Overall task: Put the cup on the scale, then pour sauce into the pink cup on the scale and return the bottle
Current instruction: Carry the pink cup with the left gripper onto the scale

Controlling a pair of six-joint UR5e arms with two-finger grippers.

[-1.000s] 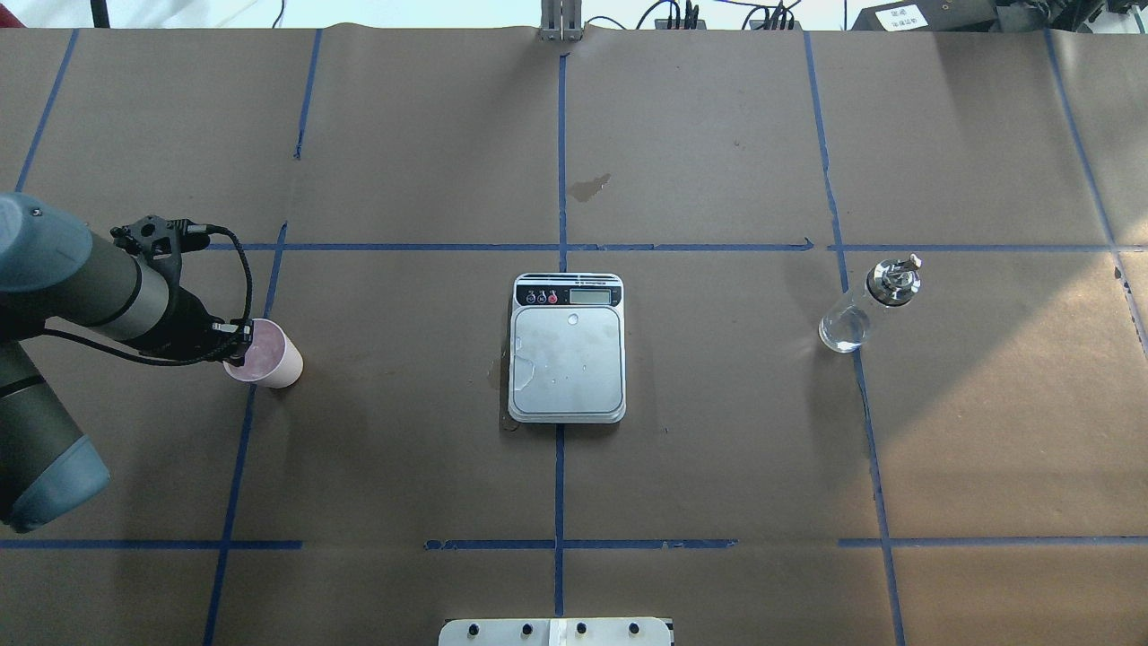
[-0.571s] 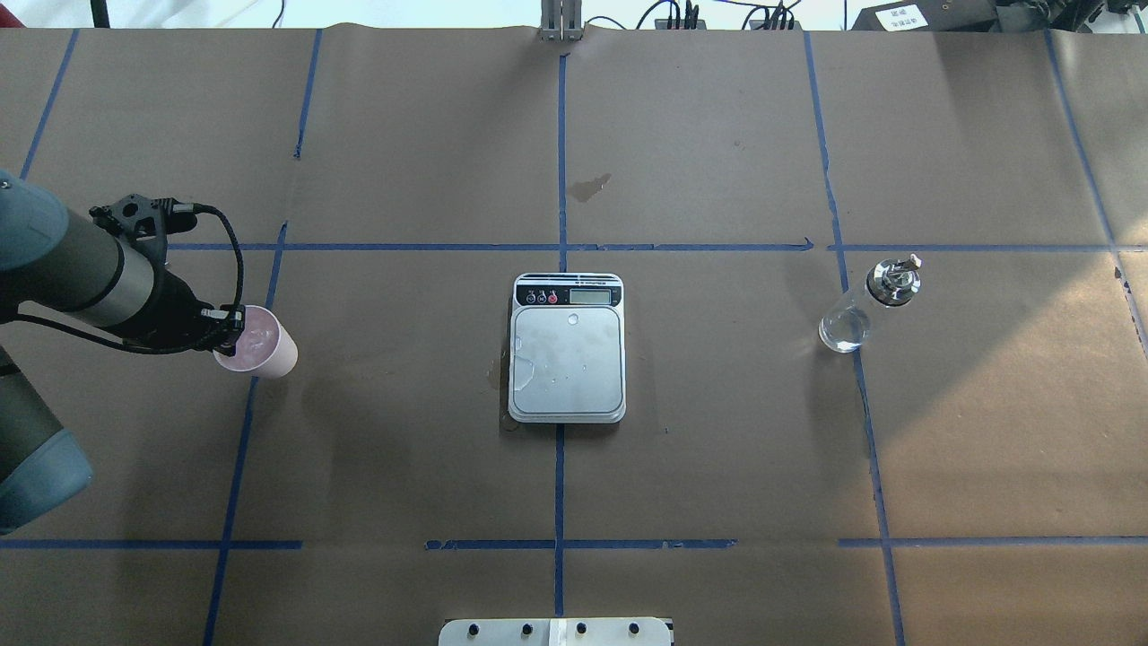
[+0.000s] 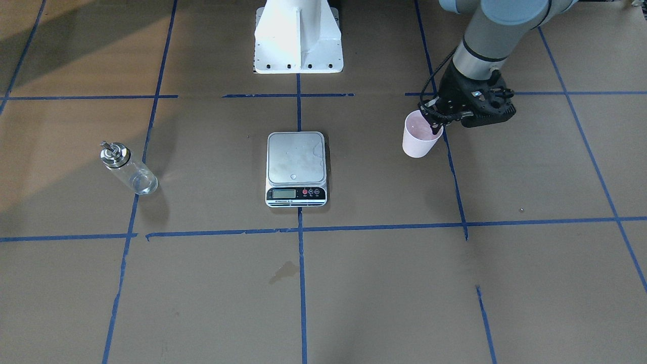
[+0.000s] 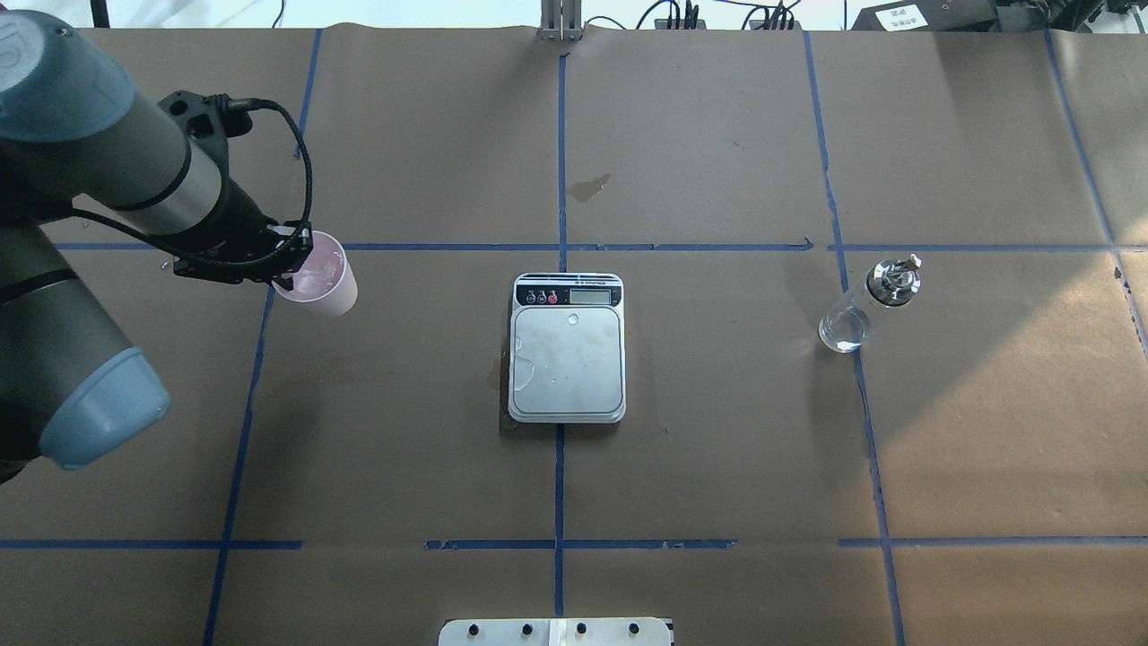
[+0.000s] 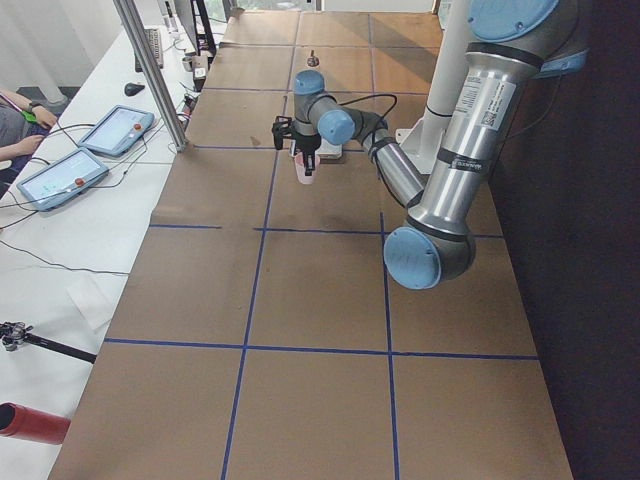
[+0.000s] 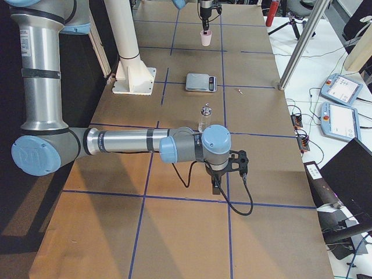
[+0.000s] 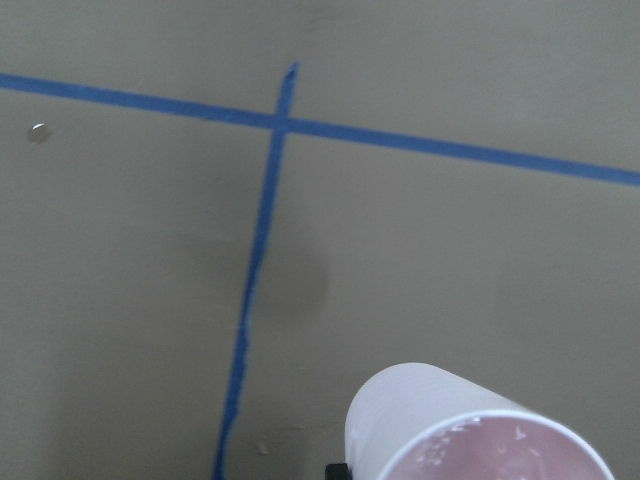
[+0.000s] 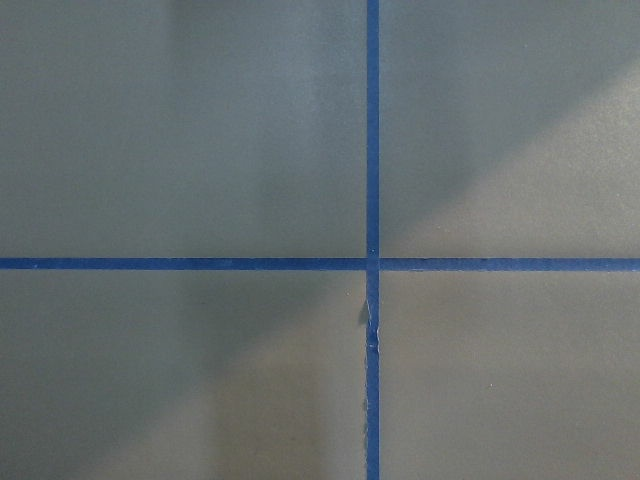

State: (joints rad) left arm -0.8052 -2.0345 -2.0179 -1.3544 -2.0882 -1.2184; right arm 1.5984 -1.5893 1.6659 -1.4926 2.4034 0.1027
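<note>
Since only its rim is pinched by the left gripper (image 4: 294, 260), the small pale pink plastic cup (image 4: 321, 285) can be shaken loose. It is held up well apart from the flat silver scale (image 4: 567, 359).

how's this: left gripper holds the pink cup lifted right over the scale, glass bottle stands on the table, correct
Not quite. The pink cup in the left gripper is not over the scale; the overhead exterior view shows it well off to the robot's left, above the table. The rest holds.
</note>
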